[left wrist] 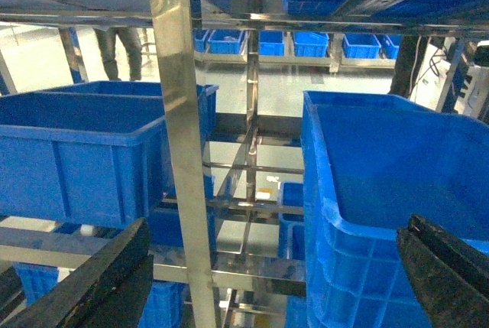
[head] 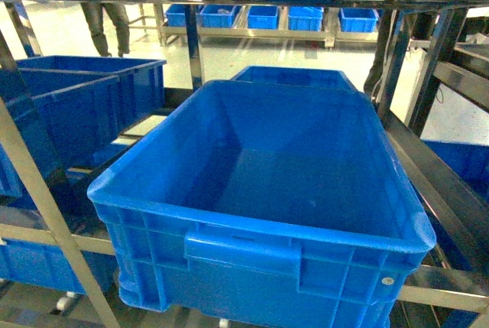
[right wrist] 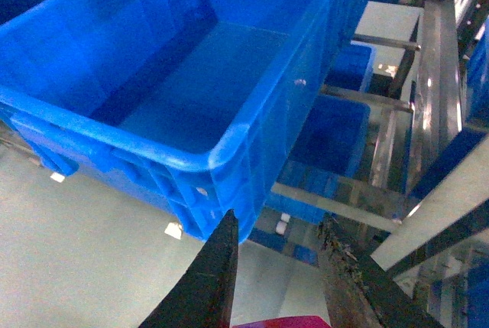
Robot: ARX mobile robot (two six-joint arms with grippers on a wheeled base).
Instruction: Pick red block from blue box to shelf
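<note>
the red block (right wrist: 286,321) shows only as a magenta-red sliver at the bottom edge of the right wrist view, sitting between the two dark fingers of the right gripper (right wrist: 279,267), which stand narrow, closed in on it; so the block appears to be out of the box and in that gripper's hold. its long axis cannot be told, too little of it shows. just beyond the fingertips, up and to the left of them, lies the near corner of the big blue crate (right wrist: 221,156), whose floor looks bare in both the head and right wrist views. to the right of that crate run the shiny rails and posts of the steel shelf (right wrist: 432,76), with smaller blue bins (right wrist: 328,133) on the tier below.

the left gripper (left wrist: 260,282) holds nothing: its fingers stand wide apart at the two lower corners of its own view, a shelf post rising between them, the crate wall to the right.

my judgement: the right arm is the one that matters, and the placing turns on carrying the block rightward from the crate onto a shelf rail or tier. farthest off, a row of blue bins (head: 263,16) sits on another rack.
</note>
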